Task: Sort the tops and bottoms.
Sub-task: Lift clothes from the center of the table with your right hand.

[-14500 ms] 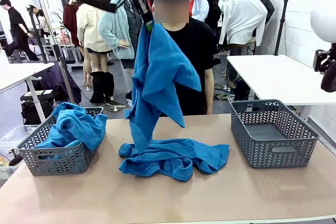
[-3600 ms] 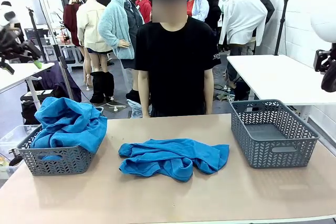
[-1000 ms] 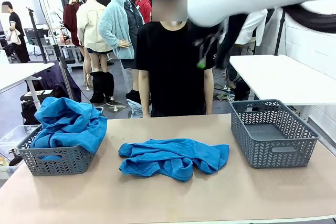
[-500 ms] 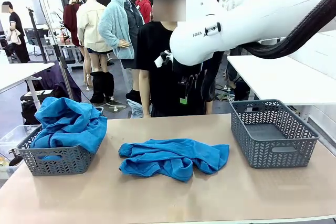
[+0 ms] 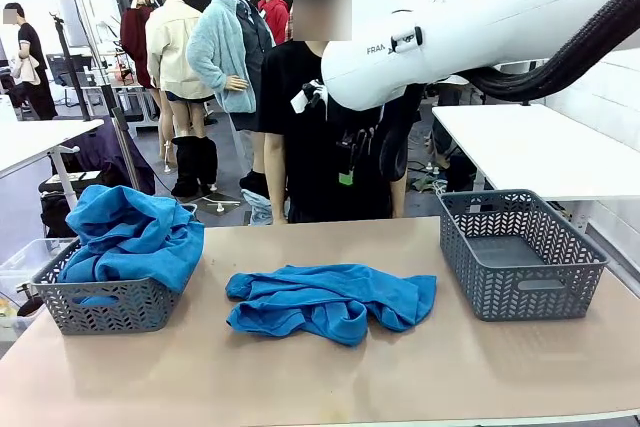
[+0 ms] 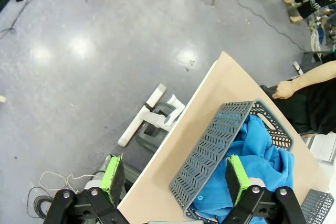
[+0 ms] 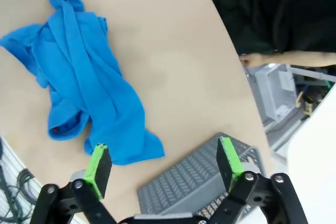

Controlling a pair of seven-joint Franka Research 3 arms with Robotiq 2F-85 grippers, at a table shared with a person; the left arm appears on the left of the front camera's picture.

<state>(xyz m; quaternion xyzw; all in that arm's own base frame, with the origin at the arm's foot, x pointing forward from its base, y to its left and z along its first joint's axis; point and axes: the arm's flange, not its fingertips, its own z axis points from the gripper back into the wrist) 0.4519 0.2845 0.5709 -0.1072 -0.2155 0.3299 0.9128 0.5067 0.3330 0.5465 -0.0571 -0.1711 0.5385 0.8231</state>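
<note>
A crumpled bright blue garment (image 5: 330, 303) lies mid-table; I cannot tell whether it is a top or a bottom. It lies stretched out in the right wrist view (image 7: 79, 85). A bright blue top (image 5: 132, 235) is heaped in the left grey basket (image 5: 100, 309). My right gripper (image 5: 350, 162) hangs open, high above the table's far side and in front of the person, with nothing between its green pads (image 7: 98, 162). From high up, my open and empty left gripper (image 6: 173, 178) looks down on that basket (image 6: 210, 153) and its blue top (image 6: 252, 156).
An empty grey basket (image 5: 520, 252) stands at the table's right; its corner shows in the right wrist view (image 7: 194, 184). A person in a black shirt (image 5: 330, 117) stands at the far edge, one hand (image 7: 257, 59) near it. Bare tabletop (image 5: 320, 377) lies in front.
The blue top that the left arm held up earlier now lies in the left basket. Since then the right arm has swung in above the table and its gripper is still high.
</note>
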